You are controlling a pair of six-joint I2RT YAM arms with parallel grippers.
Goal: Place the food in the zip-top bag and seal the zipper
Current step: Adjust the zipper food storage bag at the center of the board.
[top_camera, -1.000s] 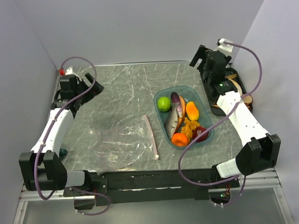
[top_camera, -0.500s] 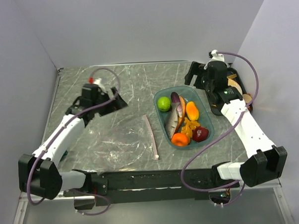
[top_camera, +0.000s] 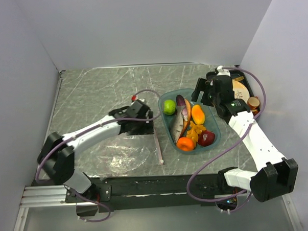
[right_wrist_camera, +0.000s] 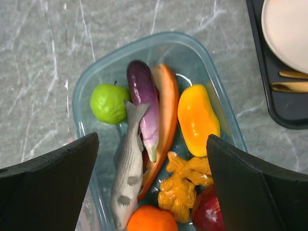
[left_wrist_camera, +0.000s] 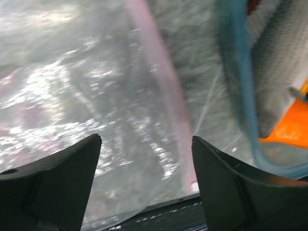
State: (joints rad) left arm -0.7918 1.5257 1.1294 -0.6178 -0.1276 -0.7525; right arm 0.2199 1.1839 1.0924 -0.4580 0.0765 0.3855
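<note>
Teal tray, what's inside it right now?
Inside the teal tray: a green lime, purple eggplant, grey fish, orange wedge, yellow pepper, orange-yellow bits, an orange and a red apple. The foods overlap; anything beneath them is hidden.

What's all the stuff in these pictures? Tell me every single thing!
table: 1, grey marble, under everything
tray: 1, teal, right of middle
lime: 1, green, tray's far left
eggplant: 1, purple, beside lime
slice: 1, orange, beside eggplant
fish: 1, grey, tray's left
pepper: 1, yellow-orange, tray's right
lump: 1, yellow-orange, tray's middle
orange: 1, orange, tray's near end
apple: 1, dark red, beside orange
bag: 1, clear, left of tray
zipper: 1, pink, bag's edge
black tray: 1, black, far right
plate: 1, beige, on black tray
cutlery: 2, gold, beside plate
cup: 1, tan, on black tray
left gripper: 1, black, open over bag
right gripper: 1, black, open over tray
</note>
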